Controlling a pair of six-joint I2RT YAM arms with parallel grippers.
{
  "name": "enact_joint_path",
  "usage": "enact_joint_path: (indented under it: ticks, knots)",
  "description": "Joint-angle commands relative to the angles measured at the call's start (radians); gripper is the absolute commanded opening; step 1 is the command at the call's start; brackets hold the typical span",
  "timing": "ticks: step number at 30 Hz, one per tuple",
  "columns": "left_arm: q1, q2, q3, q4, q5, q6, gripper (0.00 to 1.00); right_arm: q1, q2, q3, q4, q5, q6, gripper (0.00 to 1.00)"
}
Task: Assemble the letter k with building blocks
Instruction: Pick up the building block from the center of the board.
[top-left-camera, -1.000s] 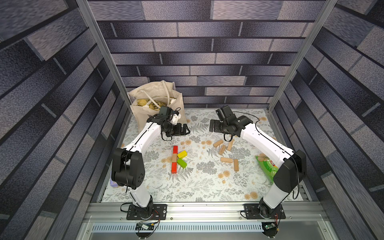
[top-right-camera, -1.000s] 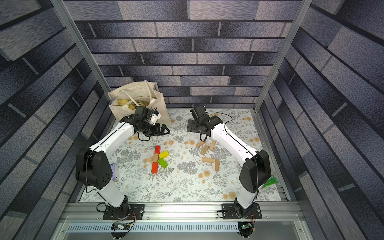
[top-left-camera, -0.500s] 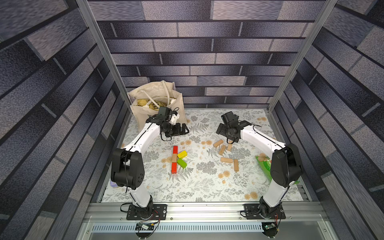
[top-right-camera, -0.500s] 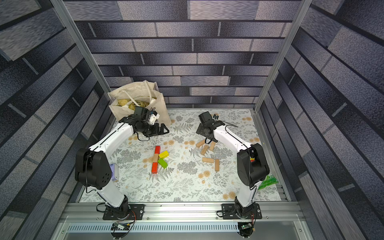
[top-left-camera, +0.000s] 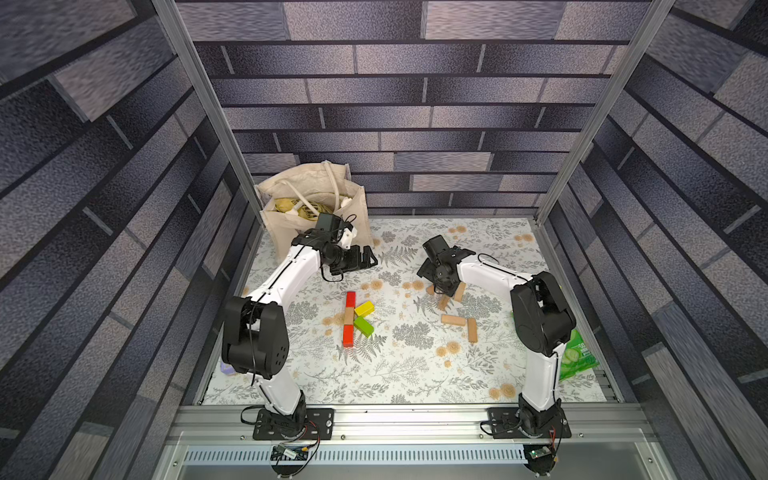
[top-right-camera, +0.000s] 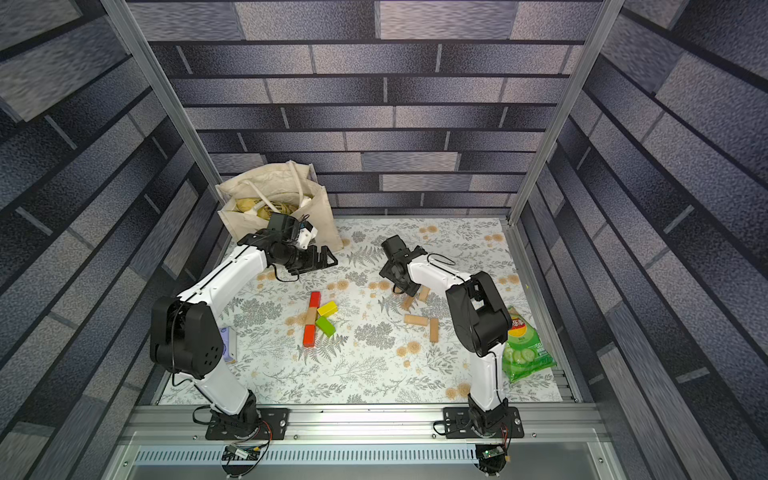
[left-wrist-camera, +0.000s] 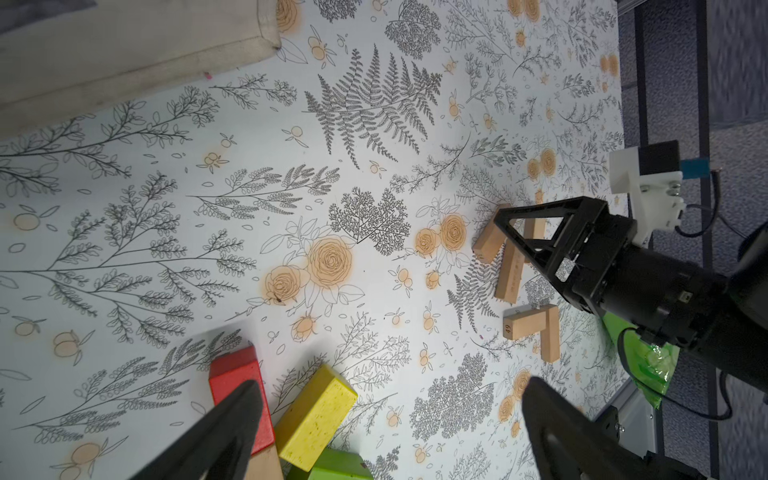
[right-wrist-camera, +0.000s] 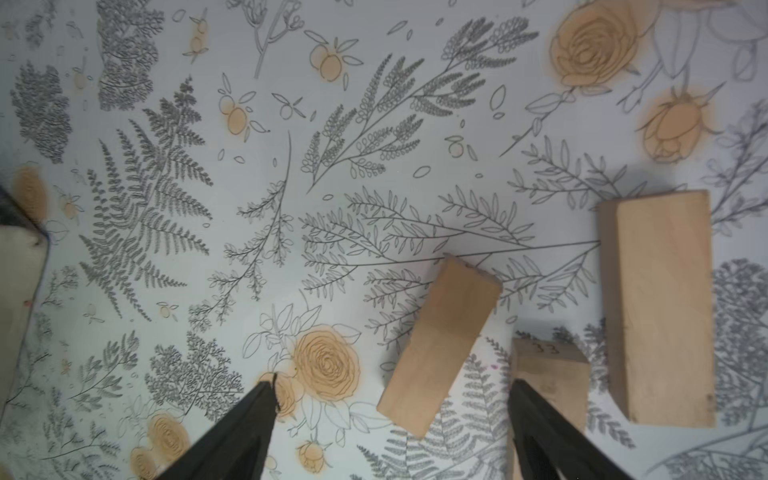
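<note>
The coloured letter k lies flat mid-table: a spine of red (top-left-camera: 350, 299), tan (top-left-camera: 348, 316) and red (top-left-camera: 348, 336) blocks, with yellow (top-left-camera: 364, 308) and green (top-left-camera: 363, 326) blocks slanting off it. My right gripper (top-left-camera: 441, 287) points down over three loose tan blocks. It is open, and a slanted tan block (right-wrist-camera: 440, 345) lies between its fingers, untouched. A second tan block (right-wrist-camera: 548, 374) sits by one finger and a third (right-wrist-camera: 665, 307) beyond it. My left gripper (top-left-camera: 370, 259) hovers open and empty behind the k.
Two more tan blocks (top-left-camera: 453, 320) (top-left-camera: 472, 329) lie toward the front right. A canvas bag (top-left-camera: 316, 208) stands at the back left. A green crisp packet (top-right-camera: 525, 353) lies by the right edge. A purple tissue pack (top-right-camera: 228, 345) lies behind the left arm's elbow.
My right gripper has swung from the back middle down onto the loose tan blocks, and its fingers have narrowed a little. The left arm has barely moved.
</note>
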Motion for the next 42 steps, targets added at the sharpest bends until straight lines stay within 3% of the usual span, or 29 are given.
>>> enact_joint_path:
  ticks: [1, 11, 42]
  knots:
    - [0.014, 0.008, 0.006, -0.011, 0.022, -0.031, 1.00, 0.009, 0.019, 0.014, -0.013, 0.008, 0.042, 0.89]
    - [0.015, -0.002, 0.004, -0.011, 0.015, -0.030, 1.00, 0.012, 0.012, -0.062, 0.044, -0.001, 0.091, 0.86]
    - [-0.003, -0.007, 0.009, -0.021, 0.028, -0.026, 1.00, 0.008, 0.048, -0.048, -0.030, 0.007, 0.116, 0.66]
